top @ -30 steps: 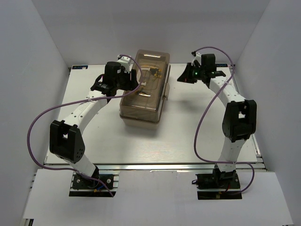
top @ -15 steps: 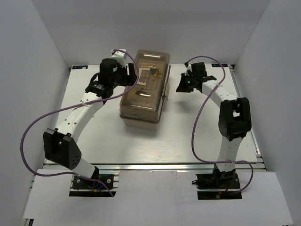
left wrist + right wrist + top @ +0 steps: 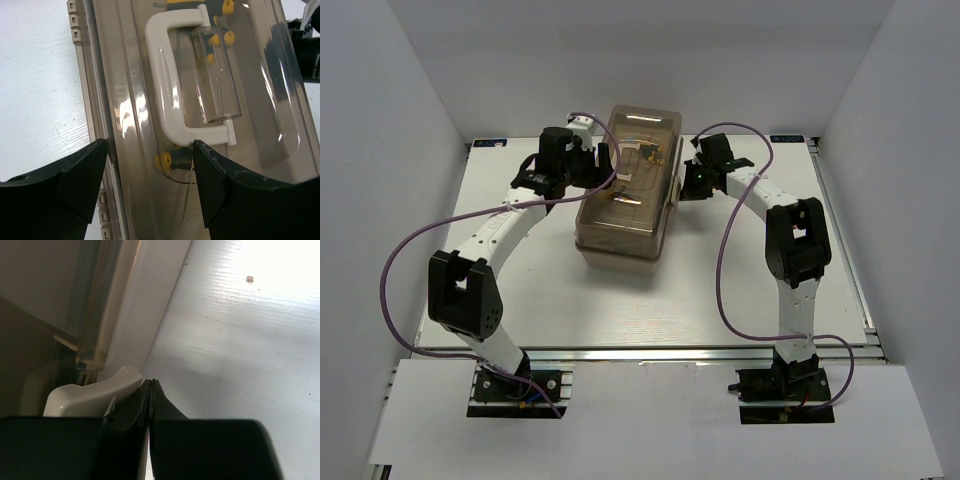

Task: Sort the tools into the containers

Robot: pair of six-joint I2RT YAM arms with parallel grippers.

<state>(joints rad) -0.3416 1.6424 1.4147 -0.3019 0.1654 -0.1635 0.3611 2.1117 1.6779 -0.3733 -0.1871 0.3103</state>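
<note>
A closed toolbox (image 3: pixel 625 190) with a translucent brown lid and beige base stands at the back middle of the table. Through the lid I see yellow-and-black hex keys (image 3: pixel 175 160) under the white handle (image 3: pixel 170 85). My left gripper (image 3: pixel 150 165) is open, hovering over the lid's left side near the handle. My right gripper (image 3: pixel 151 385) is shut and empty, its tips touching the beige latch (image 3: pixel 92 392) on the box's right side; it shows in the top view (image 3: pixel 688 185) too. No trays, wrench or screwdrivers are in view.
Purple cables (image 3: pixel 405 250) loop from both arms. White walls close in the table on three sides. White tabletop (image 3: pixel 720 290) lies in front of the toolbox.
My right gripper has moved left to the toolbox's right side and now touches the latch. My left gripper has shifted slightly over the lid's left edge.
</note>
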